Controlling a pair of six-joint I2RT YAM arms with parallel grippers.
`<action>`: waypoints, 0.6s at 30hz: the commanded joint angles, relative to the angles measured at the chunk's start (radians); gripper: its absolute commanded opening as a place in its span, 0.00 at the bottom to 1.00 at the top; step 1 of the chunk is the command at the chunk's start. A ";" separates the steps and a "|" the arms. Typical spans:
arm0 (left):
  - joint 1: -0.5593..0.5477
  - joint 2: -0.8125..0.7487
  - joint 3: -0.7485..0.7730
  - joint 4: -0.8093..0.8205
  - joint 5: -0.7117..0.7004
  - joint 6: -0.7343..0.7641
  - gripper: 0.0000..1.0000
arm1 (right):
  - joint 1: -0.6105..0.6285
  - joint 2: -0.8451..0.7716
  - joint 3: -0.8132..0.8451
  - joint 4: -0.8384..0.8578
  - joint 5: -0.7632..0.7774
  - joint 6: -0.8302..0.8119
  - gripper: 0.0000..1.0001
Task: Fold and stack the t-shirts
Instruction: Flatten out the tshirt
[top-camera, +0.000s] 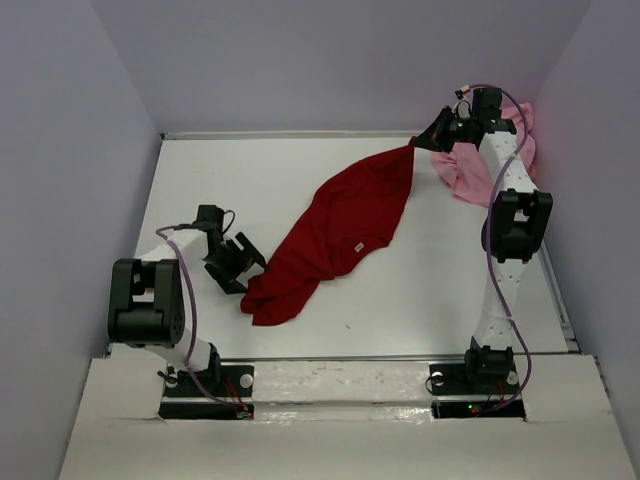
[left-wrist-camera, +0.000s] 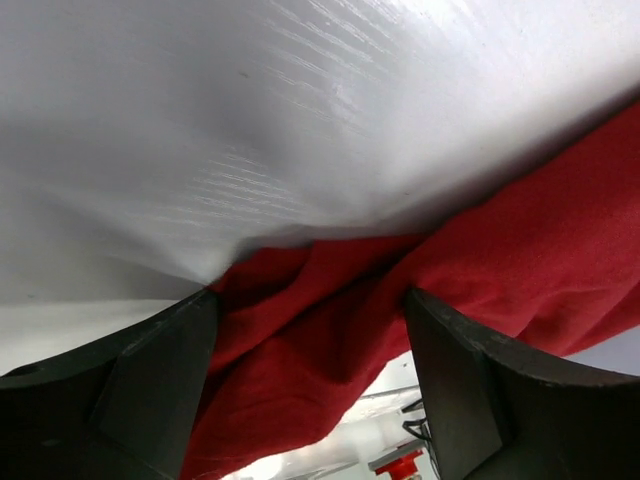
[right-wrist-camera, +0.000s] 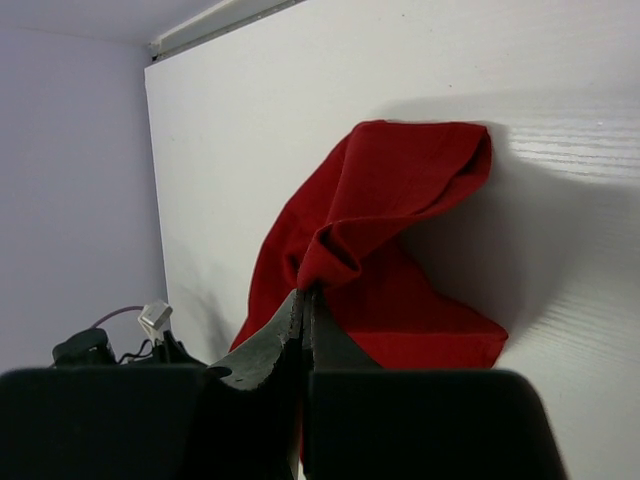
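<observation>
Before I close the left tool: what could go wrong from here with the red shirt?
1. The right tool pinches only a small fold of the dark red shirt; a pull could slip it free.
2. The left tool stands open over bunched cloth; closing may catch several layers, so the shirt won't spread flat.
3. The pink shirt lies crumpled beside the right tool and could get dragged.

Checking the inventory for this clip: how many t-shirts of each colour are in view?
Dark red t-shirt: 1
Light pink t-shirt: 1
Total: 2
</observation>
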 joint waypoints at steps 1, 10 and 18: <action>0.004 0.025 -0.045 0.034 0.069 0.000 0.87 | 0.009 -0.054 0.009 0.026 -0.021 -0.013 0.00; 0.006 0.055 -0.019 0.044 0.068 -0.009 0.04 | 0.009 -0.055 0.004 0.026 -0.019 -0.015 0.00; 0.013 0.037 0.245 -0.084 -0.133 0.048 0.00 | 0.009 -0.057 -0.016 0.026 -0.031 -0.006 0.00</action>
